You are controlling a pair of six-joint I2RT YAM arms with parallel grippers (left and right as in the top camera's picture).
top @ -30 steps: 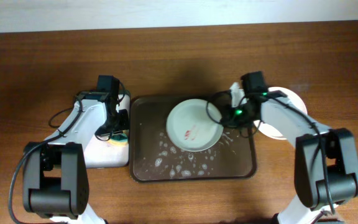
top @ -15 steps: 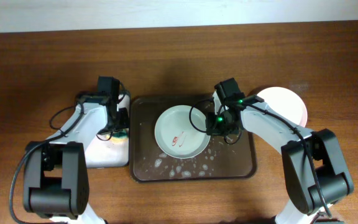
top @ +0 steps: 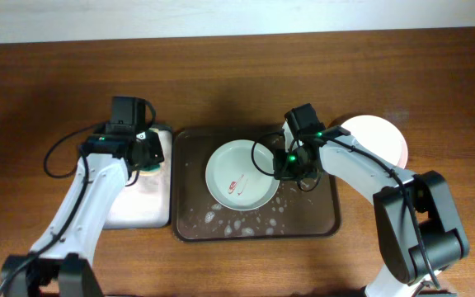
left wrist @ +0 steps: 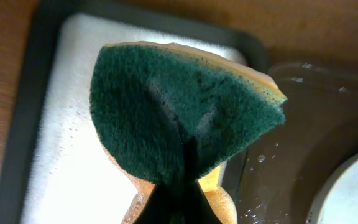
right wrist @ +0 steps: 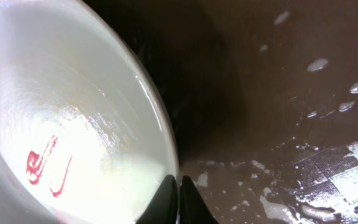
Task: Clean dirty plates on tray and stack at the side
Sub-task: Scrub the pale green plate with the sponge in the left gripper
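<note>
On the surface [top: 237,66] our left claw [left wrist: 180,186] now holds the green sponge [left wrist: 166,106] pinched tight, lifted clear of its white tray [left wrist: 61,155], while our right claw [right wrist: 179,190] keeps clamping the sauce-streaked plate [right wrist: 73,124] inside the brown tray [right wrist: 260,93], so we judge scrubbing comes next.

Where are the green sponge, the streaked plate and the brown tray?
green sponge [left wrist: 179,106]: left wrist view, on its dark green scouring face.
streaked plate [top: 231,165]: overhead view, on the pale inner surface above the red streaks.
brown tray [top: 316,216]: overhead view, on the bare floor near its lower right corner.
</note>
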